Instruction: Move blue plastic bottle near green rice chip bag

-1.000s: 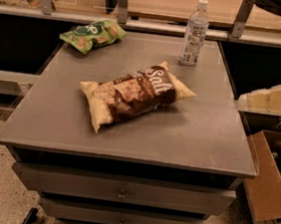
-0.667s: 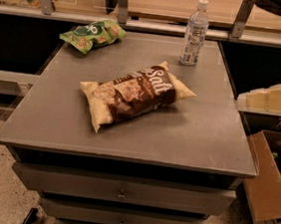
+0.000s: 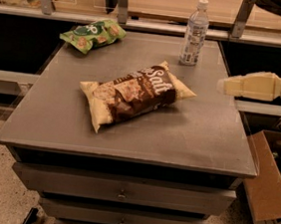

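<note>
My gripper (image 3: 236,86) hung off the right edge of the desk (image 3: 205,138), about level with its middle and well apart from everything on it. Whether it was set wide or narrow I could not tell. The blue plastic bottle (image 3: 195,33) stood upright near the back right corner, and the green rice chip bag (image 3: 92,34) lay at the back left, with bare grey top between them. I judged the step in hand to be the reach for the bottle, already begun. To do it well I would come in level from the right and close on the body at the label, below the white cap. A tall, narrow bottle tips easily if nudged high, and its smooth, thin plastic may give under a hard squeeze. The carry should run along the back, clear of the puffy, crinkled brown-and-cream bag (image 3: 136,93) lying across the middle. The green bag looked soft and creased, so I would set the bottle just beside it, not on it.
</note>
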### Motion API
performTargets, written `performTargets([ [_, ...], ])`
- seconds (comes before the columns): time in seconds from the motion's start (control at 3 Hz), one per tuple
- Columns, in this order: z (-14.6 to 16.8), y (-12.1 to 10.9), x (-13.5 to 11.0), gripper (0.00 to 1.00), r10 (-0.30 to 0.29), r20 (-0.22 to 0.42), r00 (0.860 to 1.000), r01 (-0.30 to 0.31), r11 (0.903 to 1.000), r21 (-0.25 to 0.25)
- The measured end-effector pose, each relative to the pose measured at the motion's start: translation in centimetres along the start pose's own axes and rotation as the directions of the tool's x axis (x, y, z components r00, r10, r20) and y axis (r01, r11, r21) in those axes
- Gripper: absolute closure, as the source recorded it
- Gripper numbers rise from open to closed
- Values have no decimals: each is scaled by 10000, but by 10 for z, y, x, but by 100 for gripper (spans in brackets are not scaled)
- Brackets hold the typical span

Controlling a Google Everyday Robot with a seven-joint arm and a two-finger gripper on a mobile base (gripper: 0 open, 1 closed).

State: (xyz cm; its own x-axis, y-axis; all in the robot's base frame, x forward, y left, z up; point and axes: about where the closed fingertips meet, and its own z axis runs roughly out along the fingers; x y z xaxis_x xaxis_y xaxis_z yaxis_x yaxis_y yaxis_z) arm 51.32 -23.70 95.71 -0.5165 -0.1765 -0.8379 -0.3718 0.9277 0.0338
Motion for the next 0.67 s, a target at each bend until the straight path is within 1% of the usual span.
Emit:
performTargets([
  [0.33,24,8,-9,0,26,203,9998,-20,9997,-259],
  [0.67,53,11,-18,0,-78,405,9991,90,9995,-303],
])
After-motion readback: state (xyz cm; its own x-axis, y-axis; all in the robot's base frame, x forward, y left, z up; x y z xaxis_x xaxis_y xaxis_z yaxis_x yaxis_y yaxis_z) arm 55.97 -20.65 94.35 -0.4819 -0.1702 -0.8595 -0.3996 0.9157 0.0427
